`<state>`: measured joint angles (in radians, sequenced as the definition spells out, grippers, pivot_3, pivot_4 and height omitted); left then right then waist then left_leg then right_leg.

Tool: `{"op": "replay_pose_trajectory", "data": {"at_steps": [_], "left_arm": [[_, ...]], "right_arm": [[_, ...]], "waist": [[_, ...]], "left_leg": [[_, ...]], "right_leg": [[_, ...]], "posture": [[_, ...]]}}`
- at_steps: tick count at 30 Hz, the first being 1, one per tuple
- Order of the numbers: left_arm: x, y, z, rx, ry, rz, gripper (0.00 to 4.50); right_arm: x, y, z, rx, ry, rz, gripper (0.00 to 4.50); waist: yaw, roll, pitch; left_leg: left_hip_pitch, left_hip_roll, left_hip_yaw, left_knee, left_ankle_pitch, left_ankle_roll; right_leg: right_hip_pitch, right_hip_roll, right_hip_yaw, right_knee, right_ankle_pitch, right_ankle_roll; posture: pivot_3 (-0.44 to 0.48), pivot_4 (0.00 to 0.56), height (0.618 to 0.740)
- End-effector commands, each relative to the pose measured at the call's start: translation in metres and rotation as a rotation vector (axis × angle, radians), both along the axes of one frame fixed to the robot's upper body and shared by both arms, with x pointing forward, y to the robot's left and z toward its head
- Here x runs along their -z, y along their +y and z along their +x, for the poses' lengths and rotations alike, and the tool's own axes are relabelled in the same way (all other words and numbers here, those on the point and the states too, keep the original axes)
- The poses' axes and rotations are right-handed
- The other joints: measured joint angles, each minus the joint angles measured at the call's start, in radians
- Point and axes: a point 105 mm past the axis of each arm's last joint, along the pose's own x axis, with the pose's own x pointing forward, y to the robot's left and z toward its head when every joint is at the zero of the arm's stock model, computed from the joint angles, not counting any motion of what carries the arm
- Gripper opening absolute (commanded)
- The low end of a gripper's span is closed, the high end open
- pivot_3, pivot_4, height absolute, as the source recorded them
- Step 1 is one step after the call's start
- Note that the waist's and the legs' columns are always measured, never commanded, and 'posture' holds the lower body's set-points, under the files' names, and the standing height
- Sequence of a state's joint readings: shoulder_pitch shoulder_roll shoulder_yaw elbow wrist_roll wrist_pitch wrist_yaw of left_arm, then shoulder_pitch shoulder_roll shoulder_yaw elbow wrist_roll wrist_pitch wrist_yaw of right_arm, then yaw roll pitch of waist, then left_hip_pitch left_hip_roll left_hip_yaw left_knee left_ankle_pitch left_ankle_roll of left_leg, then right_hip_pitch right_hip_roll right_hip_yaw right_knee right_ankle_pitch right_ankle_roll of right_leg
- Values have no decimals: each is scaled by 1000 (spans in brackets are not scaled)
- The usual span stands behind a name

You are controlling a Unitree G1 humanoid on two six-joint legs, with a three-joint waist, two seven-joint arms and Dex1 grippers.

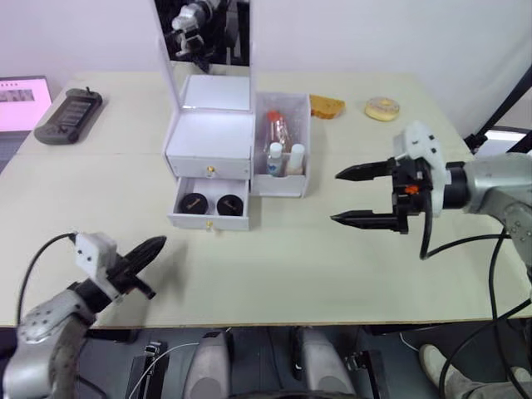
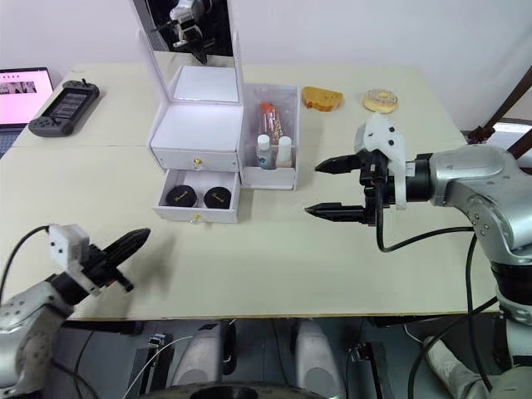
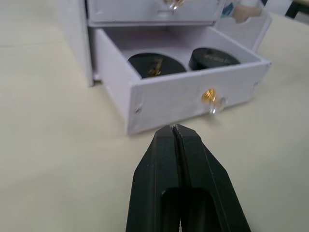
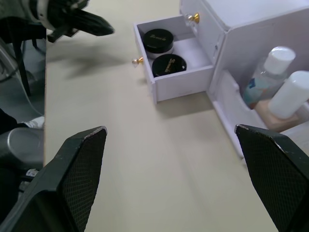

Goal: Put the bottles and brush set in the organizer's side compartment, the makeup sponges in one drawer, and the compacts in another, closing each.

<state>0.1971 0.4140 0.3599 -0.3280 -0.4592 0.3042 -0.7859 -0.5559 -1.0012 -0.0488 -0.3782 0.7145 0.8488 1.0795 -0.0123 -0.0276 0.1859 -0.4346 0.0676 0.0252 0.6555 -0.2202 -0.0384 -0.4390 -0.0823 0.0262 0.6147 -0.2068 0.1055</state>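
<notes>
The white organizer (image 1: 209, 133) stands mid-table with its mirror upright. Its upper drawer is closed. The lower drawer (image 1: 208, 221) is pulled out and holds the two black compacts (image 1: 194, 202) (image 1: 230, 204). In the side compartment (image 1: 283, 185) stand the clear bottle (image 1: 275, 158) and the beige bottle (image 1: 296, 158), with the brush set (image 1: 275, 126) behind them. The makeup sponges are out of view. My left gripper (image 1: 154, 247) is shut and empty, low at the front left, pointing at the open drawer's gold knob (image 3: 208, 95). My right gripper (image 1: 335, 197) hovers open, right of the side compartment.
A black game controller (image 1: 68, 115) and a laptop screen (image 1: 23, 104) lie at the far left. A piece of bread (image 1: 327, 106) and a doughnut (image 1: 381, 107) sit at the back right. Cables hang off the right table edge.
</notes>
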Motion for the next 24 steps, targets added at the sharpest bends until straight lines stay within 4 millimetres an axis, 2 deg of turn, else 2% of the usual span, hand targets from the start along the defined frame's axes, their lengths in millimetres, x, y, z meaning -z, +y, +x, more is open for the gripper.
{"op": "replay_pose_trajectory", "data": {"at_steps": [1,4,10,17,24], "left_arm": [[0,-5,7,-15,-33,15,30],[4,-18,16,11,-33,8,30],[6,-27,38,20,-32,35,30],[-9,-38,63,21,-76,18,30],[-20,-40,93,3,-122,129,30]], "right_arm": [[-12,-1,-3,23,-52,9,4500],[-12,-1,-4,34,-55,7,4500],[-15,-2,-6,52,-66,7,4500],[-16,-4,-7,75,-71,6,4500],[-18,-4,-7,88,-83,8,4500]], "waist": [[-3,0,0],[-1,0,0],[1,0,0],[3,0,0],[2,0,0]], "left_leg": [[0,0,0,0,0,0],[1,0,0,-2,0,0],[1,0,-1,-1,0,0],[1,0,-1,-2,0,0],[2,0,-1,-2,0,0]], "right_leg": [[0,0,0,0,0,0],[0,0,0,0,0,0],[0,1,0,0,0,0],[1,1,0,0,0,0],[1,1,0,0,0,0]], "posture": [[0,150,740],[0,150,740],[0,150,740],[0,150,740],[0,150,740]]}}
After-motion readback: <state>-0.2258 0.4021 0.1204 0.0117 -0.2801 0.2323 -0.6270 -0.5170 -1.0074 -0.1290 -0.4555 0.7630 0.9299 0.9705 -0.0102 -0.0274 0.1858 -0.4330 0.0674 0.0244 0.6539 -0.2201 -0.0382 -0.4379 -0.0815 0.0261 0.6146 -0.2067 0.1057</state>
